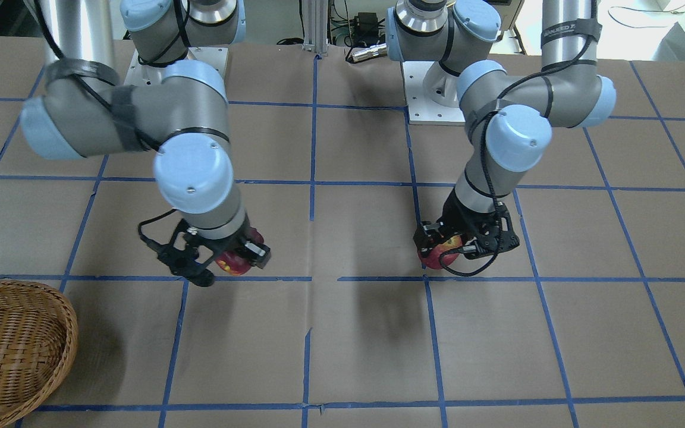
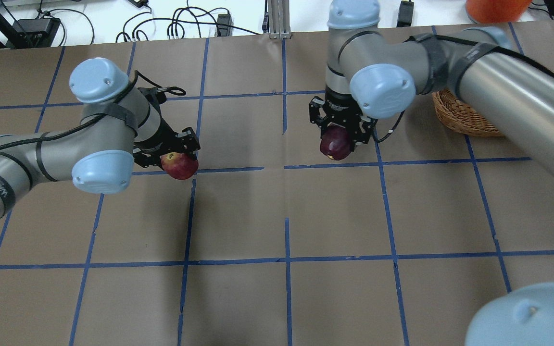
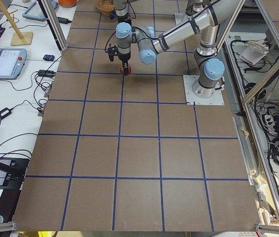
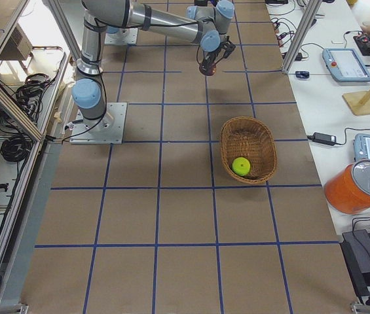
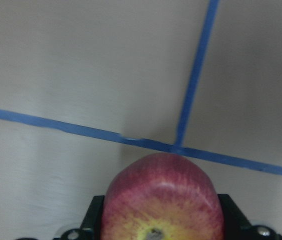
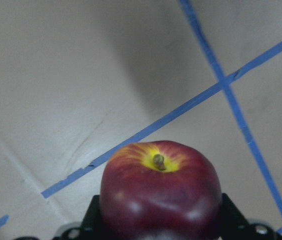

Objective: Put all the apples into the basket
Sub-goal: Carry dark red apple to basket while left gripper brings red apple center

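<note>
My left gripper (image 2: pixel 179 161) is shut on the red apple with yellowish flecks (image 2: pixel 181 166), held just above the table; the left wrist view shows the red apple (image 5: pixel 163 200) between the fingers. My right gripper (image 2: pixel 337 137) is shut on the dark maroon apple (image 2: pixel 334 145), which also shows in the right wrist view (image 6: pixel 160 192). The wicker basket (image 4: pixel 227 140) stands to the right of my right gripper, partly hidden behind the right arm in the overhead view (image 2: pixel 459 120). The yellow-green apple (image 4: pixel 240 166) lies inside the basket.
The table is brown with a blue tape grid (image 2: pixel 286 166). Both arm bases (image 1: pixel 437 95) stand at the robot's edge. An orange container (image 4: pixel 358 186), tablets and a wooden stand sit on the side bench beyond the basket.
</note>
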You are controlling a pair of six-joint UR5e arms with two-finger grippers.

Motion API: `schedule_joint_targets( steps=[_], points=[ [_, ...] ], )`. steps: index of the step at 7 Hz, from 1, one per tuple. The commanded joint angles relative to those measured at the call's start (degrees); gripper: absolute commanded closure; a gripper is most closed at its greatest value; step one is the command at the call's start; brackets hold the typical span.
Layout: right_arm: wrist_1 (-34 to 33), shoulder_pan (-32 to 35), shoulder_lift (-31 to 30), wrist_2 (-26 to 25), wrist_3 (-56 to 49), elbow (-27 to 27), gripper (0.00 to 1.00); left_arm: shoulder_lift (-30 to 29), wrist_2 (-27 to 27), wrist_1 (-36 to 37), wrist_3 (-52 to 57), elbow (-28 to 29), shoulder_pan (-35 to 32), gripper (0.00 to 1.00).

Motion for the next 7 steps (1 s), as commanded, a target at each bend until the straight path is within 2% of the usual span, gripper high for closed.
schedule_joint_targets(
  steps=[1,3,4,5,6,7],
  points=[
    [4.2,-12.1,-3.8,-3.9,-18.6,0.0,1.0,-2.7,0.6,6.0,-18.3,0.4,-12.8,0.7],
    [2.9,-24.1,-3.2,-5.7,-38.2,-0.3,1.0,-7.6,0.4,14.0,-27.9,0.8,-17.5,0.69],
    [-2.2,-28.8,-1.3,-6.3,-48.3,-0.5,1.0,-9.6,0.5,17.7,-28.4,0.8,-20.2,0.64],
    [-8.2,-31.2,1.6,-9.6,-54.7,-1.4,1.0,-10.9,0.6,18.0,-28.3,0.8,-20.5,0.37],
    [-12.7,-32.7,4.9,-10.3,-57.9,-4.0,1.0,-11.8,0.6,18.3,-28.0,1.0,-20.5,0.08],
    [-13.8,-32.8,7.3,-10.5,-57.6,-7.2,1.0,-10.6,0.6,19.0,-26.4,1.8,-20.5,0.0]
  ],
)
